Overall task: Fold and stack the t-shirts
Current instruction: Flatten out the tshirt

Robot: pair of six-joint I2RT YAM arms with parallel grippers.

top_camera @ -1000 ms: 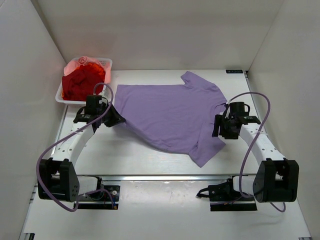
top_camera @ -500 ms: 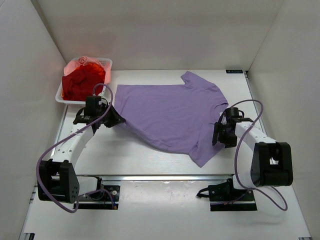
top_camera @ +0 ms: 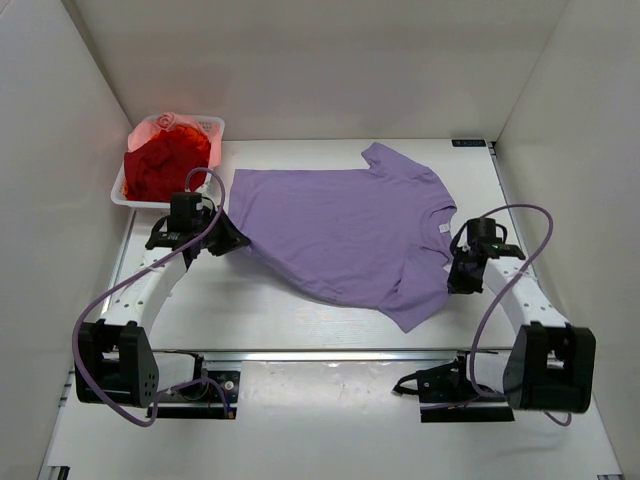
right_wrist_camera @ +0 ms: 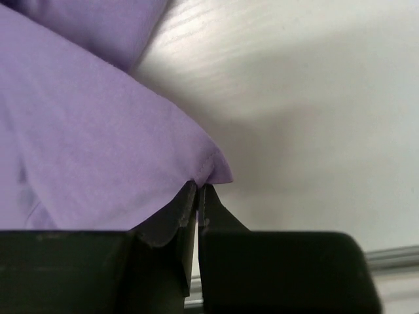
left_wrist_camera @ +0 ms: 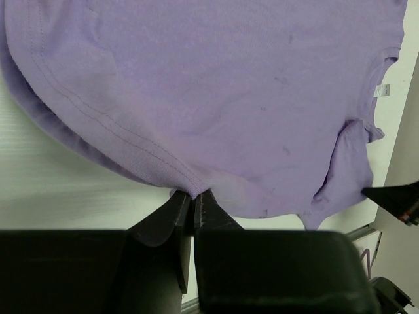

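A lavender t-shirt (top_camera: 340, 225) lies spread across the table, collar to the right. My left gripper (top_camera: 238, 240) is shut on its left hem, and the left wrist view shows the stitched edge (left_wrist_camera: 131, 147) pinched between the fingertips (left_wrist_camera: 194, 195). My right gripper (top_camera: 453, 277) is shut on the shirt's near right edge. In the right wrist view a folded corner of the cloth (right_wrist_camera: 85, 131) sits in the closed tips (right_wrist_camera: 199, 187). A deep red t-shirt (top_camera: 160, 165) and a pale pink one (top_camera: 165, 125) are bunched in the basket.
The white mesh basket (top_camera: 216, 128) stands at the back left corner, close to my left arm. White walls enclose the table on the left, back and right. A metal rail (top_camera: 330, 354) runs along the near edge in front of the arm bases.
My right gripper was open beside the shirt's right edge; it has shifted slightly right and nearer and closed on the cloth. The left gripper has kept its hold without moving.
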